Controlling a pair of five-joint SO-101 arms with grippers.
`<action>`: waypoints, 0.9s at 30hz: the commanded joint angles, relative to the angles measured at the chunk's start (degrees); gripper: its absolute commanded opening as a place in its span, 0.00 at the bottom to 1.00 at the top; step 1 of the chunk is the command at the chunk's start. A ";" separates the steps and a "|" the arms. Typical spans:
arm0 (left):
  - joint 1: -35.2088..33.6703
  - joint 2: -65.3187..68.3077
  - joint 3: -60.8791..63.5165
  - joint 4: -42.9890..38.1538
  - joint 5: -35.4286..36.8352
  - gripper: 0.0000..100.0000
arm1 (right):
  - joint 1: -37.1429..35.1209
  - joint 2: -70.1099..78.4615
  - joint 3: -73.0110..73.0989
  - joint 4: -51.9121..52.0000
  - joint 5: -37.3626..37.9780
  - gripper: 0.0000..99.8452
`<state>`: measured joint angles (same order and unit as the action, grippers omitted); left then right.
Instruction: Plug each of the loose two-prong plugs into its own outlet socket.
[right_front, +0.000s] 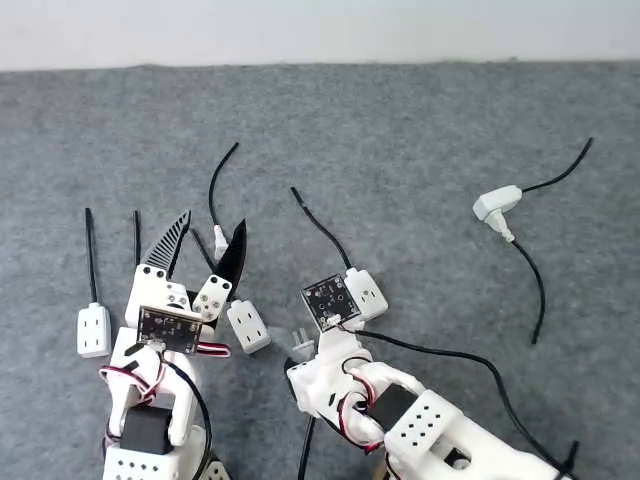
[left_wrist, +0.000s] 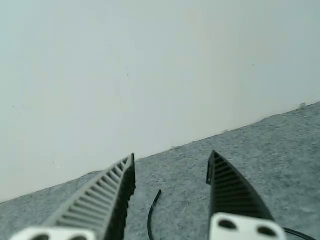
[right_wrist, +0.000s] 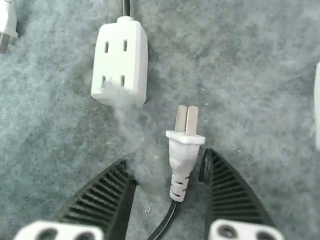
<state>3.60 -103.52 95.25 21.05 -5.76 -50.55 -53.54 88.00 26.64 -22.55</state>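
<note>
1. Likely the plug (right_wrist: 184, 142) is light and rigid, and its smooth moulded body looks a little slippery. The prongs (right_wrist: 186, 119) could bend if jammed, and the limp cord (right_wrist: 167, 225) will drag behind it.
2. The best hold, I judge, is across the body's flat sides, just behind the prongs and not on the ribbed sleeve.
3. It lies flat on the grey mat (right_wrist: 250, 60). The prongs point roughly towards the socket (right_wrist: 120, 62), which is near but apart and a little to one side.
4. The right gripper (right_wrist: 167, 160) is partly open and straddles the plug's rear. One finger is just beside the body, and nothing is clamped.
5. The left gripper (left_wrist: 171, 156) is likewise apart and empty, and aims towards the wall.
</note>
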 joint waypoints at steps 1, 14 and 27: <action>0.26 -0.88 -0.57 -1.67 0.44 0.22 | 0.92 -0.40 -0.53 -1.10 -0.70 0.18; 0.26 -0.88 -0.57 -1.67 0.44 0.22 | 0.92 -0.40 -0.62 -1.10 1.93 0.00; 0.26 -0.88 -0.57 -1.67 0.44 0.22 | 0.92 -1.01 -0.97 0.31 2.02 0.01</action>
<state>3.60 -103.52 95.25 21.05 -5.76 -50.02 -53.63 88.00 26.64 -21.49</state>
